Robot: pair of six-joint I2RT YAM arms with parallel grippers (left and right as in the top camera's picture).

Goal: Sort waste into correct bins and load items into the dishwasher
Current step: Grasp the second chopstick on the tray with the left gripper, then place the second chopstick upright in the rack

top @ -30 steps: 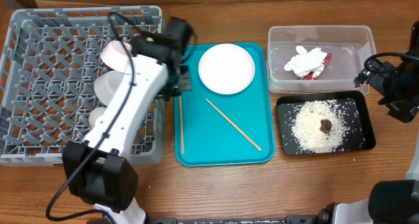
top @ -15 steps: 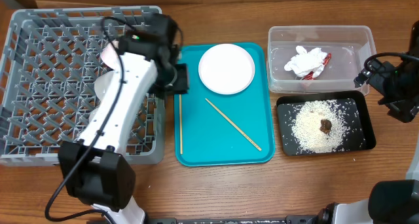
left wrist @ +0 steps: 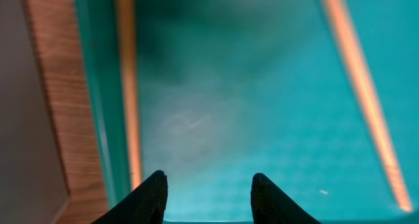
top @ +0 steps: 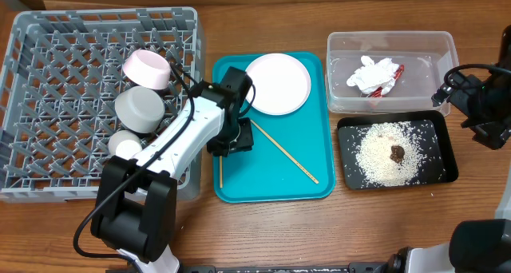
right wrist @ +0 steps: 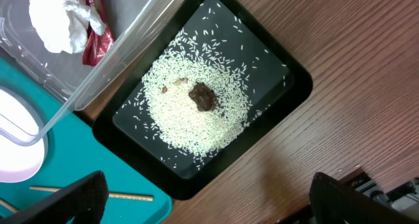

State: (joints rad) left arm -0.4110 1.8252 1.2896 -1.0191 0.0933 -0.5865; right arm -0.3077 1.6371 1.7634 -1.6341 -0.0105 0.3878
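Note:
My left gripper (top: 231, 140) is open and empty, low over the left part of the teal tray (top: 271, 185). In the left wrist view the gripper (left wrist: 206, 185) has one chopstick (left wrist: 128, 86) just to its left and the other (left wrist: 360, 86) to its right. The white plate (top: 275, 83) lies at the tray's far end, and both chopsticks (top: 283, 151) (top: 221, 161) lie on the tray. The pink dish (top: 148, 68), grey bowl (top: 137, 108) and white cup (top: 125, 144) sit in the grey rack (top: 48, 81). My right gripper (top: 463, 101) (right wrist: 206, 198) is open and empty.
The clear tub (top: 391, 41) holds the tissue (top: 374, 73) (right wrist: 59, 21) and red wrapper (top: 397, 70) (right wrist: 95, 21). The black tray (top: 351, 173) (right wrist: 275, 73) holds rice (right wrist: 177, 112) and the brown lump (top: 397, 152) (right wrist: 203, 96). Bare wood lies in front.
My left arm has come down, right and toward the front, to low over the teal tray's left side. The dish, bowl and cup now show. The right arm is still.

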